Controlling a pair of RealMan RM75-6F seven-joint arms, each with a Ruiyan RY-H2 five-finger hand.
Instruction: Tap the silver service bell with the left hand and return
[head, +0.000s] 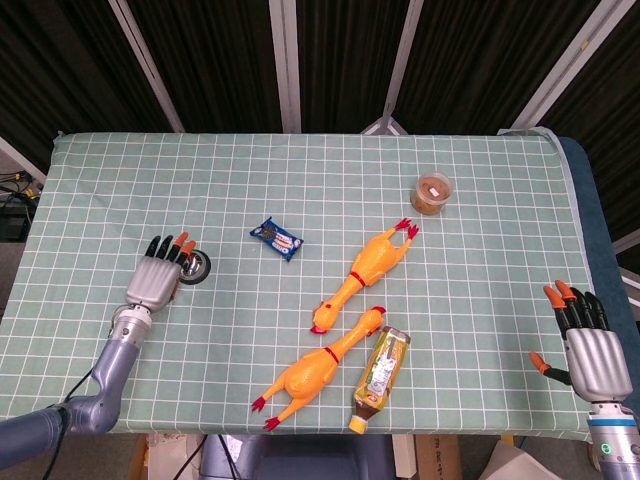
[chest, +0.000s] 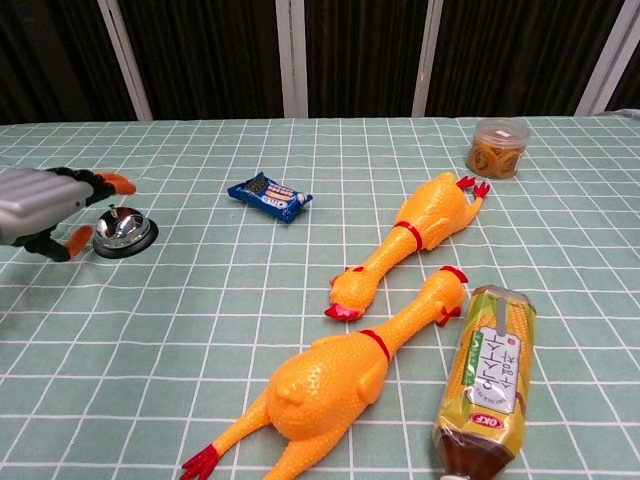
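Observation:
The silver service bell (head: 194, 266) (chest: 125, 229) sits on a black base at the left of the table. My left hand (head: 156, 276) (chest: 48, 209) hovers just left of it with fingers spread, the orange fingertips (chest: 120, 183) lifted over the bell's near-left rim and holding nothing. In the head view the hand covers part of the bell. My right hand (head: 588, 345) rests open at the table's right front corner, seen only in the head view.
A blue snack packet (head: 277, 238) lies right of the bell. Two rubber chickens (head: 365, 272) (head: 318, 368) and a lying drink bottle (head: 380, 377) fill the middle front. A round tub (head: 432, 192) stands at the back right.

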